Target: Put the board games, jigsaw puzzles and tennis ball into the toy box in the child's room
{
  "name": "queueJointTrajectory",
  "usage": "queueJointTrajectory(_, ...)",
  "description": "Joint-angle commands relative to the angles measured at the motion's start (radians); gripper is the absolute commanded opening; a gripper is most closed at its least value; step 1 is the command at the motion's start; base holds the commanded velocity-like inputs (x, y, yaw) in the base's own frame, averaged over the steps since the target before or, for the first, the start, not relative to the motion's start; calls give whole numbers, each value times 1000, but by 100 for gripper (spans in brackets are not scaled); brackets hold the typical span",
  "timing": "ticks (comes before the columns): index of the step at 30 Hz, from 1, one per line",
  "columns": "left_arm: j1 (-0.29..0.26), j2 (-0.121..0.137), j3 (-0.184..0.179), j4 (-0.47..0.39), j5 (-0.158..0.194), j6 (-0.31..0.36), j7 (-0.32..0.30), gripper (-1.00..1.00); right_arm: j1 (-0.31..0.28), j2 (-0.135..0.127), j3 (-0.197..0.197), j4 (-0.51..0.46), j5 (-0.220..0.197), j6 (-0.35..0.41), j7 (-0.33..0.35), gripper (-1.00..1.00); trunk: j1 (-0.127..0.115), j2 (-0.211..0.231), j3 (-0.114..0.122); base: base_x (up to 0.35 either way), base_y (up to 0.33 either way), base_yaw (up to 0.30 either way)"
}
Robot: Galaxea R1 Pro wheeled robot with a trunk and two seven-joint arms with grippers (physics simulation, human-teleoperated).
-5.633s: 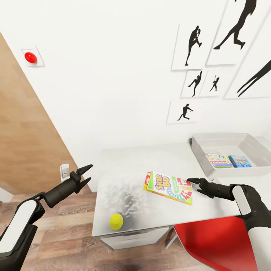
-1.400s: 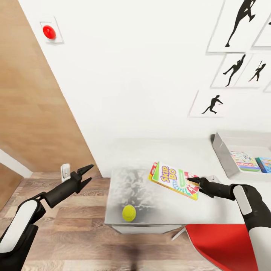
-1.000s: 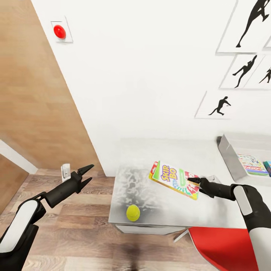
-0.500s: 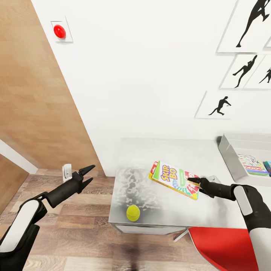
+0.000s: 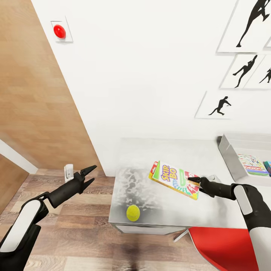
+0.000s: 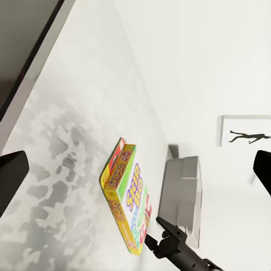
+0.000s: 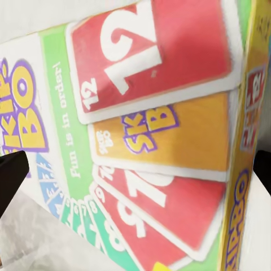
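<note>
Holding two board games (image 5: 257, 166), toy box (image 5: 228, 155), right pincer (image 5: 194, 182) clamping Skip-Bo box (image 5: 174, 179), left pincer (image 5: 89, 175) spread

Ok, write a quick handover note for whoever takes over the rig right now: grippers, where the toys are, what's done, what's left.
Right gripper: shut on the Skip-Bo box, held tilted above the table.
Left gripper: open, empty, over the floor beside the table.
Tennis ball: on the table near its front edge.
Toy box: at the table's right end, already holds the Monopoly box and a blue box.
Left: bin the Skip-Bo box, then the ball. No puzzles in sight.
</note>
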Motion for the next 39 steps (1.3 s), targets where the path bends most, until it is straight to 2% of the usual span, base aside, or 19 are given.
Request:
queueJointTrajectory(1, -1, 0, 1, 0, 6, 5, 4, 100, -1, 0, -2, 0, 10, 4, 10, 100, 1, -2, -2, 0, 0, 0)
queueJointTrajectory(13, -1, -2, -1, -4, 7, 4, 1, 100, 0, 0, -2, 0, 10, 4, 11, 100, 1, -2, -2, 115, 0, 23)
queueJointTrajectory(31, -1, -3, -3, -4, 8, 4, 2, 100, -1, 0, -3, 0, 9, 4, 11, 100, 1, -2, -2, 23, 0, 234)
queueJointTrajectory(39, -1, -3, -3, -5, 8, 4, 2, 100, 0, 0, -3, 0, 9, 4, 11, 100, 1, -2, -2, 1, 0, 103)
